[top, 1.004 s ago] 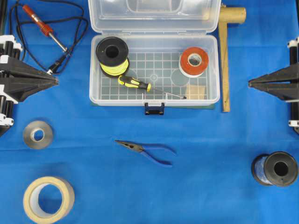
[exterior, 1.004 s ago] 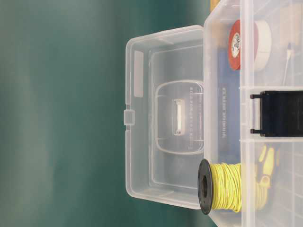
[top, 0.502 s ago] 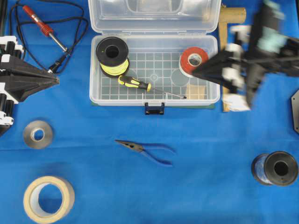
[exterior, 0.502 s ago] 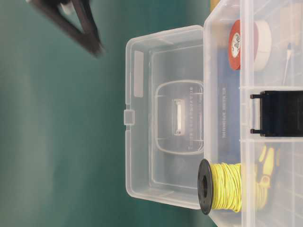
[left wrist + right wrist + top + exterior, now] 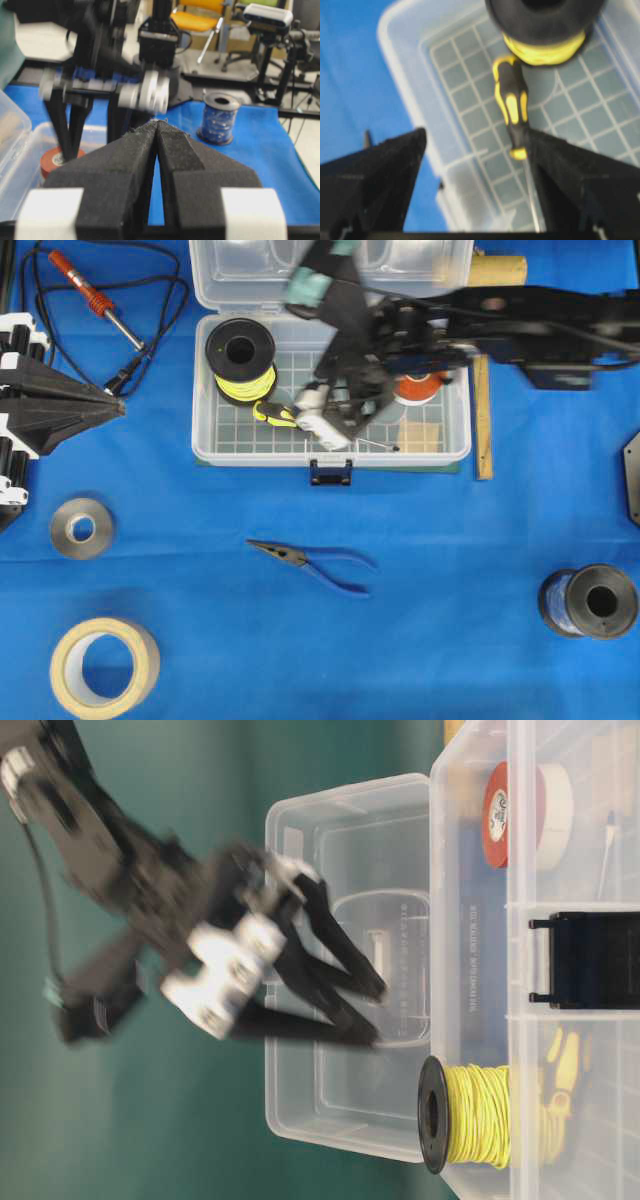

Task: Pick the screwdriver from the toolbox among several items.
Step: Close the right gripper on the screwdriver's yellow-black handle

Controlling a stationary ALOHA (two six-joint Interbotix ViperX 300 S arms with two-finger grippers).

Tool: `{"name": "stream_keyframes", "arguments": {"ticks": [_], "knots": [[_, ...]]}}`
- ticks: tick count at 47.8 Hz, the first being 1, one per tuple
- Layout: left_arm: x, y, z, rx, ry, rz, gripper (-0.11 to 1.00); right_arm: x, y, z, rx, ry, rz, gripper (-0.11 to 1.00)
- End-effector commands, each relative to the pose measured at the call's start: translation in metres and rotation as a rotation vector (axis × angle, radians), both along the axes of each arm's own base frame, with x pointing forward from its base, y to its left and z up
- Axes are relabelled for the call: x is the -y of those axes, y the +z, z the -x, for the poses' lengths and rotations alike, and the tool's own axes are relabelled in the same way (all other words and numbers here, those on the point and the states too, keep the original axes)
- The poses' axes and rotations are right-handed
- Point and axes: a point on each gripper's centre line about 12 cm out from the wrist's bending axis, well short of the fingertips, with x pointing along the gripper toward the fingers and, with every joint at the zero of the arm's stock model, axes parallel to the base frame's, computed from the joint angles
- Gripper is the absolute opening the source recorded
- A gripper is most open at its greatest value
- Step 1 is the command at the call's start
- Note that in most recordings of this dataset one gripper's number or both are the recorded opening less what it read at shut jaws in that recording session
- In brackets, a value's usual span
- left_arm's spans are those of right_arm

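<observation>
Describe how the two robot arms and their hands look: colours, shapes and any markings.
Both arms are black. The left hand has two wedge-shaped fingers faced with rough black foam, each with a white band near its base. The right hand has the same black tapered fingers, set on pale grey-white brackets, with a teal part farther up the arm. From overhead, the left hand looks like a black pointed wedge.

The toolbox [image 5: 330, 390] is viewed from directly above, from its latch side at table level, and closely by the right wrist camera.
</observation>
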Motion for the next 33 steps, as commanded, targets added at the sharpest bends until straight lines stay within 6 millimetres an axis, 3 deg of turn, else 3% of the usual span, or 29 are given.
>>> {"name": "stream_keyframes", "arguments": {"ticks": [1,10,25,33], "knots": [[-0.001,0.003,-0.001,0.014,0.004,0.001,0.00,0.004,-0.002,-0.015,0.009,-0.010,-0.002,0.77],[-0.001,0.000,0.000,0.009,0.007,0.001,0.00,0.014,-0.045,-0.034,-0.062,-0.041,-0.024,0.77],[-0.002,-0.001,0.001,0.006,0.009,0.001,0.00,0.022,-0.101,-0.038,-0.176,-0.068,-0.026,0.77],[-0.002,-0.001,0.001,0.006,0.009,0.001,0.00,0.022,-0.108,-0.039,-0.187,-0.066,-0.022,0.75]]}}
